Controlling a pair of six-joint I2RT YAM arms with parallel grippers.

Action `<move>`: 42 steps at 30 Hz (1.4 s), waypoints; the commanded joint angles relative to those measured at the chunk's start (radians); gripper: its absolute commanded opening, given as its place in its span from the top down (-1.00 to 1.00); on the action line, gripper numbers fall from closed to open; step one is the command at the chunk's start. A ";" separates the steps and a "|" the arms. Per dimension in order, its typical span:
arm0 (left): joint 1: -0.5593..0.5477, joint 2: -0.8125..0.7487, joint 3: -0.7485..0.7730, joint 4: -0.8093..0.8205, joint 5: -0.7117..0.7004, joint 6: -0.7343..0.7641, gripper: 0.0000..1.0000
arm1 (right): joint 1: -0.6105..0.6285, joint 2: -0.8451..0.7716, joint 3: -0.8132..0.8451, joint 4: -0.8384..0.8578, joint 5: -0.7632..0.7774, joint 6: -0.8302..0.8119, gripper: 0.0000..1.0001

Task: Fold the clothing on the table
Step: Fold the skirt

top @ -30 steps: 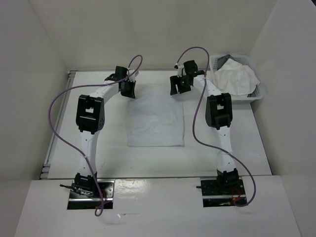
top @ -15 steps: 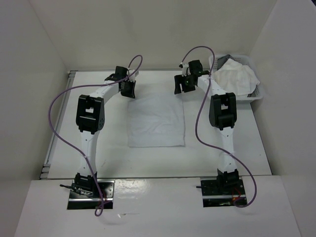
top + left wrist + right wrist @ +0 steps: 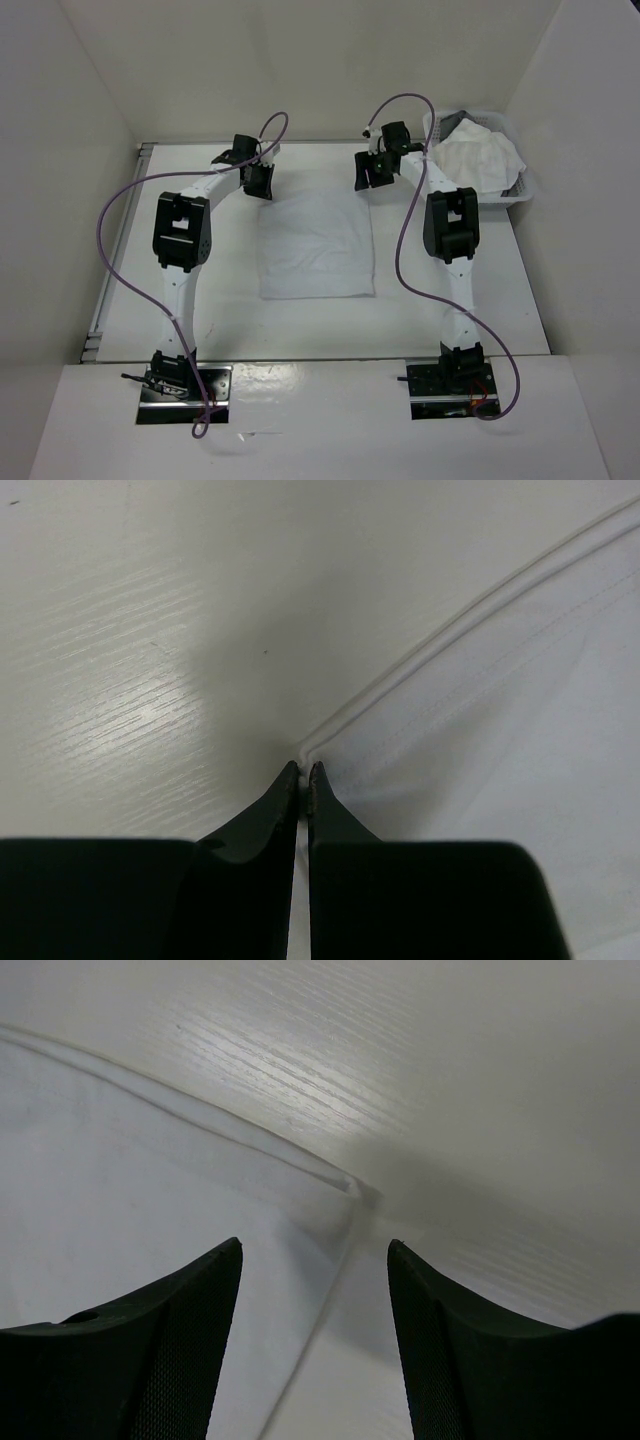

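One basket (image 3: 522, 191) stands at the table's (image 3: 200, 320) 2 o'clock corner. It holds a crumpled white cloth (image 3: 478, 155) heaped above the rim, and something dark grey (image 3: 462, 115) shows at the back of it, too hidden to name.

The clothing (image 3: 316, 245) lies flat near the middle of the table, a plain white rectangle with its long sides running 12 to 6. Faint creases cross its surface. Both wrist views show a doubled edge along its far side, one thin layer lying on another.

The left gripper (image 3: 258, 180) sits at the clothing's 11 o'clock corner. In the left wrist view its jaws are together, with only a hairline slit between the fingertips (image 3: 290, 780), and the corner of the clothing (image 3: 500, 730) ends right at those tips. Whether any fabric is caught between them cannot be told.

The right gripper (image 3: 366, 172) is at the clothing's 1 o'clock corner, jaws apart. In the right wrist view the clothing (image 3: 120, 1160) runs under the left finger, its corner points into the gap between the two fingers, and bare table lies at 3 o'clock of it. Neither finger visibly touches the fabric.
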 commanded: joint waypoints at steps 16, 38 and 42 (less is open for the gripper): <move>0.003 -0.049 -0.018 -0.037 -0.016 0.023 0.81 | 0.005 0.073 0.097 0.010 -0.015 -0.011 -0.18; 0.003 -0.040 -0.018 -0.037 -0.016 0.023 0.81 | 0.045 0.128 0.154 -0.022 0.016 -0.020 0.38; 0.003 -0.040 -0.018 -0.037 -0.016 0.023 0.81 | 0.045 0.119 0.154 -0.022 0.028 -0.020 0.38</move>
